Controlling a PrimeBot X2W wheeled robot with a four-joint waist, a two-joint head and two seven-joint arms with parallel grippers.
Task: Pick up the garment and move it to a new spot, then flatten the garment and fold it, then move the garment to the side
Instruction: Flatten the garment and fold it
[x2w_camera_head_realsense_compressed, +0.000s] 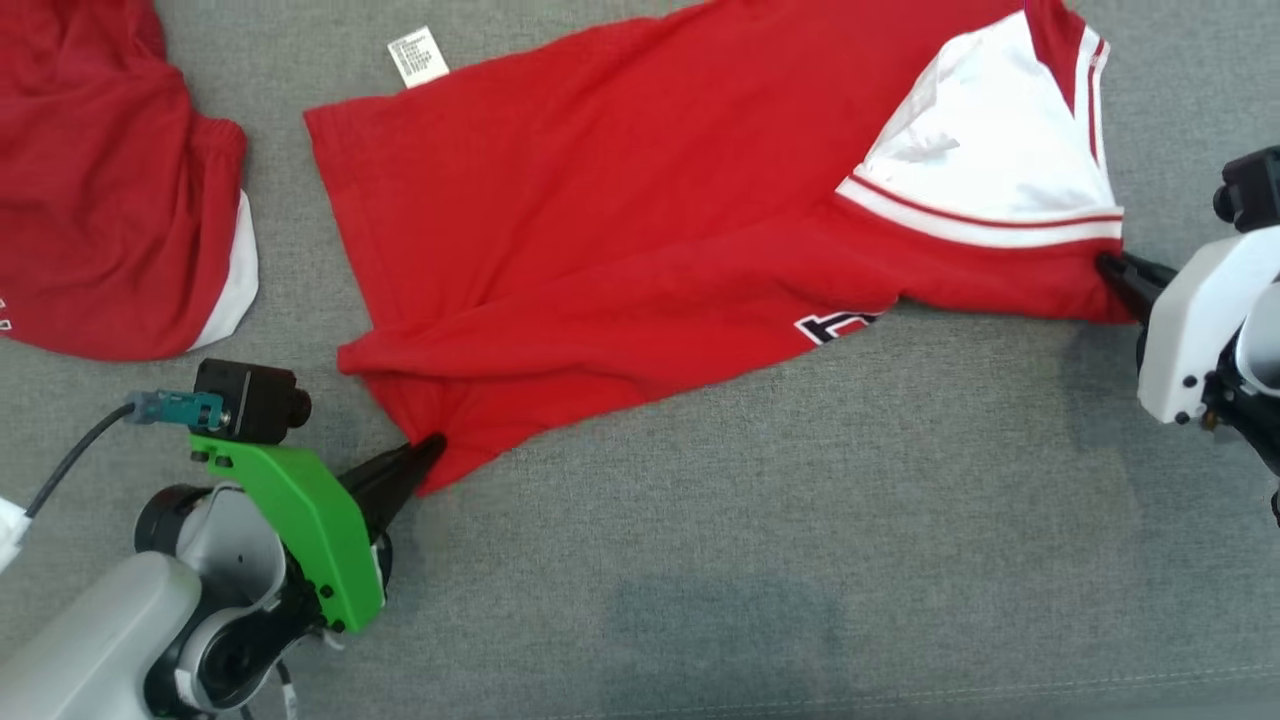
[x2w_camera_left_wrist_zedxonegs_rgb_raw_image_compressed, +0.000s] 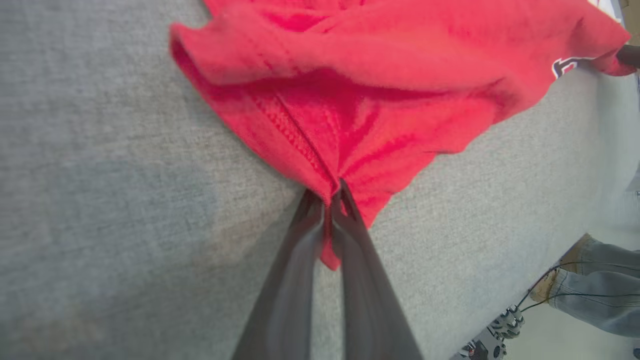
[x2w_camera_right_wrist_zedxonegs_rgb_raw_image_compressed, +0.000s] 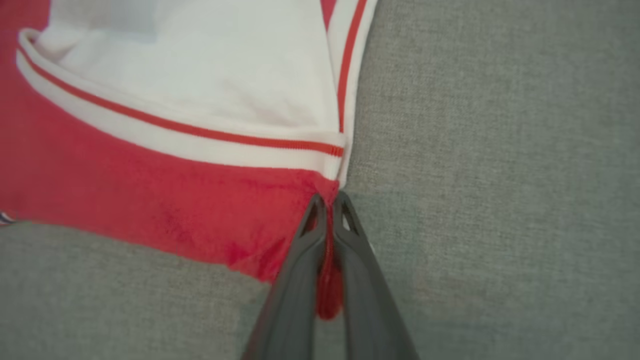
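Grey tabletop (x2w_camera_head_realsense_compressed: 760, 560) carries the red garment (x2w_camera_head_realsense_compressed: 620, 200) spread across its middle and a second red item (x2w_camera_head_realsense_compressed: 100, 200) apart at far left, with the left tool (x2w_camera_head_realsense_compressed: 432, 446) clamped on the garment's near-left corner and the right tool (x2w_camera_head_realsense_compressed: 1106, 266) clamped on its right corner below the white neckline (x2w_camera_head_realsense_compressed: 990, 160).

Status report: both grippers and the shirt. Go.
Left gripper shut on shirt corner. Right gripper shut on the opposite corner. Second red garment lies left, apart.
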